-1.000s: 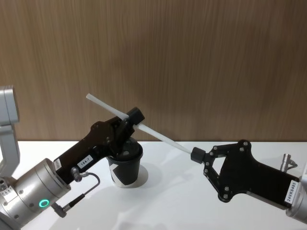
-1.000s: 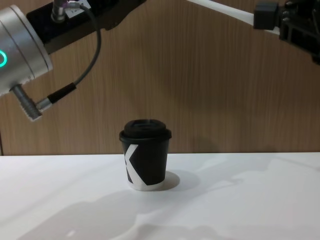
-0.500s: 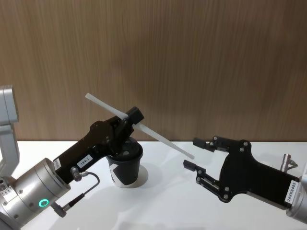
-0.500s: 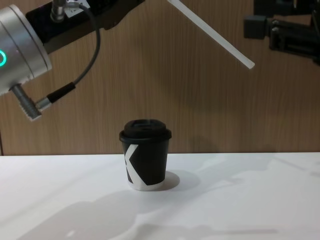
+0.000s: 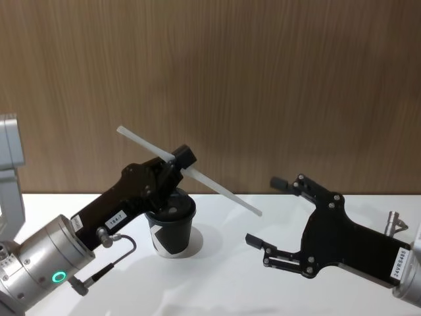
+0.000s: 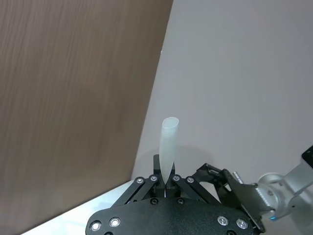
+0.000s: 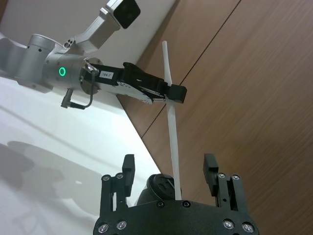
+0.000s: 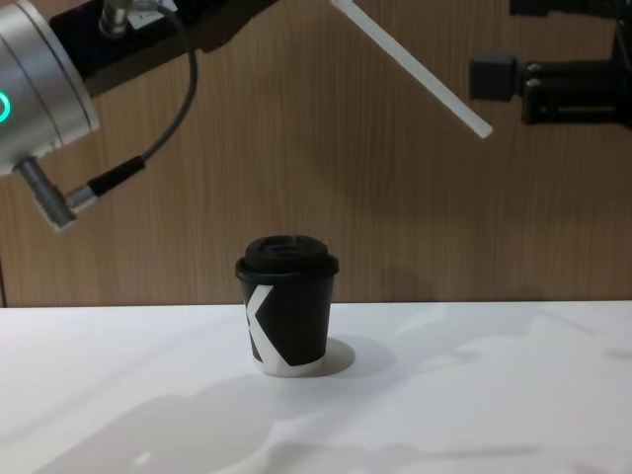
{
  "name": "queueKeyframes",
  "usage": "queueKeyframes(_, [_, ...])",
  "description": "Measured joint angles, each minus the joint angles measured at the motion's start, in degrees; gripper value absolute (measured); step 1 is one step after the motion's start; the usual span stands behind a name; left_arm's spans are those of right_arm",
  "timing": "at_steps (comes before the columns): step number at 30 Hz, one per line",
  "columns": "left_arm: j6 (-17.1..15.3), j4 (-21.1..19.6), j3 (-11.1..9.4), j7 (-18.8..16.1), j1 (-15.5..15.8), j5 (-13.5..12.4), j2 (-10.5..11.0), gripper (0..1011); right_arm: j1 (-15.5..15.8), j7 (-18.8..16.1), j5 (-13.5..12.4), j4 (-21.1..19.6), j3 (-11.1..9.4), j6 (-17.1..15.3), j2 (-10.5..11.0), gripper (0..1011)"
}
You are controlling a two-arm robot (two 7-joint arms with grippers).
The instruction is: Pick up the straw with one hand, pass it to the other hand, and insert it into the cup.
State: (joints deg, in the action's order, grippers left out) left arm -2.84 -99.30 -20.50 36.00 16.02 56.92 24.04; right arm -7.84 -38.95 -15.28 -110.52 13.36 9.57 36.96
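**Student:** What does the left pincer hold?

**Tutor:** It is clenched on the straw near mid-length, high above the cup. In the head view the straw slants from 10 o'clock down to 4 o'clock. Its lower end is free in the air, well clear of the lid.

**Student:** And the right pincer?

**Tutor:** It lies at 3 o'clock of the cup, above the bench. Its fingers are spread wide and grasp nothing. The straw's lower end is near it but apart.

**Student:** What may go wrong from here?

**Tutor:** By judgement, the hand-over is done and insertion remains. The straw is slanted, whereas the lid faces upward. If it is lowered without being brought upright, the tip may skid across the dome or push the light cup over. The mid-length grip leaves a long free end, which may swivel between the pads on contact. The lid's opening cannot be made out, and poor alignment with it would buckle the straw.
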Motion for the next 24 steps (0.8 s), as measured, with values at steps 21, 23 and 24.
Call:
queueKeyframes(21, [-2.3,-7.5,0.1,-11.2,-0.3,-7.5,4.6,6,0.0,0.0,0.0,0.0,0.0,0.0,0.0,1001])
queueKeyframes(23, [-2.9,-8.1,0.3,-12.4,-0.3,-7.7,4.9,6,0.0,0.0,0.0,0.0,0.0,0.0,0.0,1001])
queueKeyframes(24, [-3.2,-8.3,0.4,-12.9,-0.4,-7.7,5.0,6,0.0,0.0,0.0,0.0,0.0,0.0,0.0,1001])
